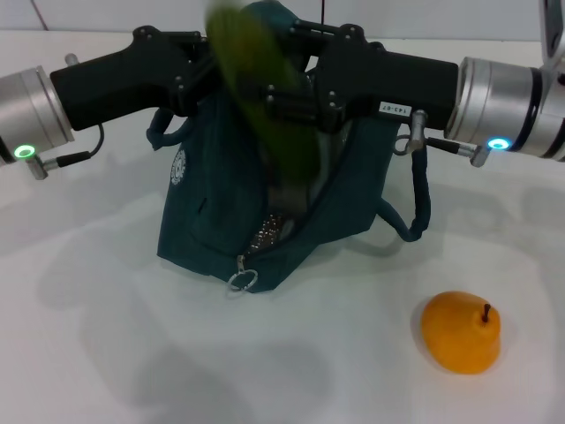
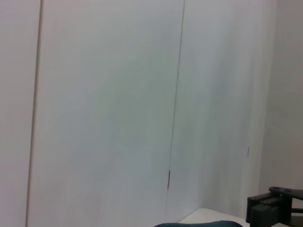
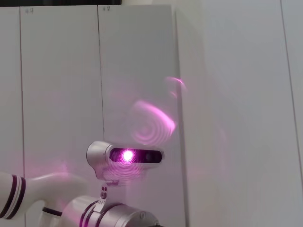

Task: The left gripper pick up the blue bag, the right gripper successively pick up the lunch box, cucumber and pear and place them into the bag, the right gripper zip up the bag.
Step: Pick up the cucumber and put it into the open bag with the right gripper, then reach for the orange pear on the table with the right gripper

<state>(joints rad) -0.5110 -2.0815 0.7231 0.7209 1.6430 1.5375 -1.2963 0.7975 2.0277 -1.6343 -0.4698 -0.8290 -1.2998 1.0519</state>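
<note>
The blue bag (image 1: 212, 208) stands on the white table with its top open and its ring zipper pull (image 1: 241, 281) at the front. My left gripper (image 1: 201, 84) comes in from the left and is shut on the bag's upper edge. From the right, my right gripper (image 1: 287, 95) reaches over the opening. The cucumber (image 1: 265, 88) is a blurred green streak slanting across that gripper, with its lower end down inside the bag. The pear (image 1: 461, 331) lies on the table at the front right. The lunch box is partly in view inside the bag.
One bag handle (image 1: 418, 199) hangs loose on the right side. The white table (image 1: 106, 353) stretches around the bag. Both wrist views face a pale panelled wall; the right wrist view also shows the robot's left wrist camera (image 3: 125, 156).
</note>
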